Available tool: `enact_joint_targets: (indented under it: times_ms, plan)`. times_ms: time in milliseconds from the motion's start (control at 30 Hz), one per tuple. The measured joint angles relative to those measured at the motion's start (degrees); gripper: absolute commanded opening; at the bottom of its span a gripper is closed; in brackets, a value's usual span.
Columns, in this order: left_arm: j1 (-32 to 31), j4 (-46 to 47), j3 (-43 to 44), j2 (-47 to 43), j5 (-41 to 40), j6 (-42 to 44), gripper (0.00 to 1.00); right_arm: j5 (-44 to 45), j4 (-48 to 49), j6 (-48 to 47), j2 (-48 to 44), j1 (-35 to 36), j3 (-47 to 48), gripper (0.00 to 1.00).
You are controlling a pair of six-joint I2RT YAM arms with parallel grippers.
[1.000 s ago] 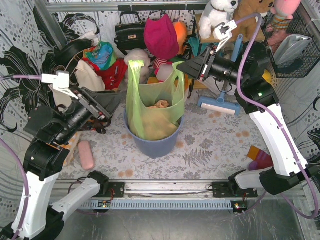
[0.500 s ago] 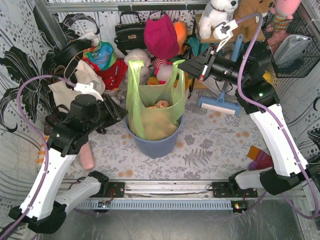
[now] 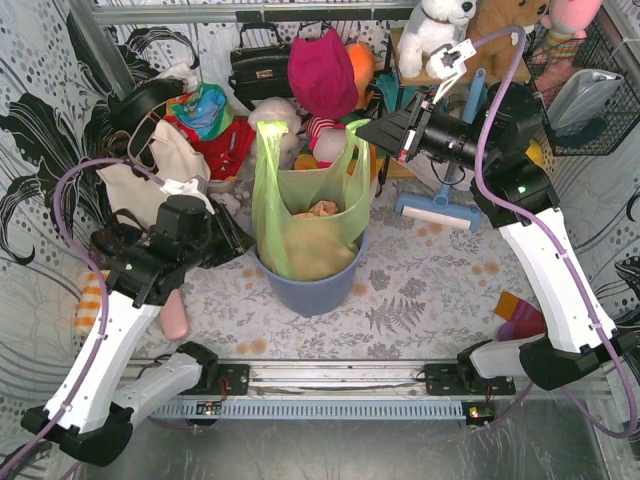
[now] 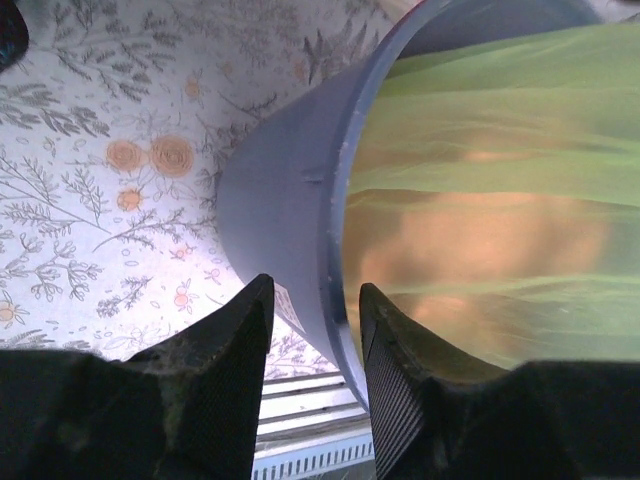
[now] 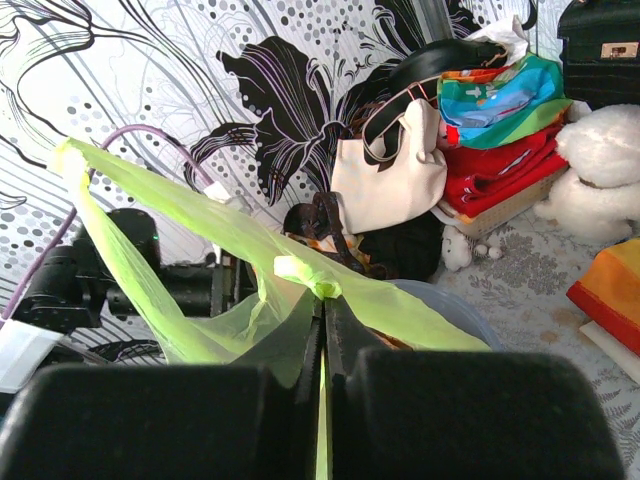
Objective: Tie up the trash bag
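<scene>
Pinching the right handle of the trash bag [image 3: 310, 240] between closed fingers, the right hand [image 5: 322, 310] holds it taut above the blue-grey bin [image 3: 312, 292]. The bag sits in this bin at mid-worktop [image 3: 420, 290], tan paper [image 3: 322, 208] inside, and its left handle [image 3: 268, 135] stands up free. The left hand [image 4: 312, 300] is at the bin's left rim, fingers apart either side of the wall; whether they clamp it cannot be told.

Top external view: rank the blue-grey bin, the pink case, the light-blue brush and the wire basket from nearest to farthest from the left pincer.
1. The blue-grey bin, centre; its wall sits between the fingers of the left pincer.
2. The pink case, near left, beside the left arm.
3. The light-blue brush, right of the bin.
4. The wire basket, far right corner.
</scene>
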Motion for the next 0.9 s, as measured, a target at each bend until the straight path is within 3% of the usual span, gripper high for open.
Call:
enact_joint_targets:
  times_ms: [100,200,267,500,900]
  plan:
    - [0.0,0.9,-2.7,0.7,1.7,-0.2,0.32,0.0,0.0,0.0,0.0,0.0,0.0,0.00]
    - [0.0,2.2,-3.9,1.9,2.9,0.0,0.07,0.0,0.0,0.0,0.0,0.0,0.0,0.00]
    - [0.0,2.8,-3.8,2.4,3.1,0.1,0.01,0.0,0.0,0.0,0.0,0.0,0.0,0.00]
    - [0.2,2.9,0.4,9.1,8.3,5.4,0.00,1.4,-1.8,0.0,-1.4,0.0,-0.2,0.00]
    - [-0.1,1.6,13.9,25.6,14.1,18.4,0.00,5.9,-4.2,0.0,-13.2,0.0,-6.7,0.00]
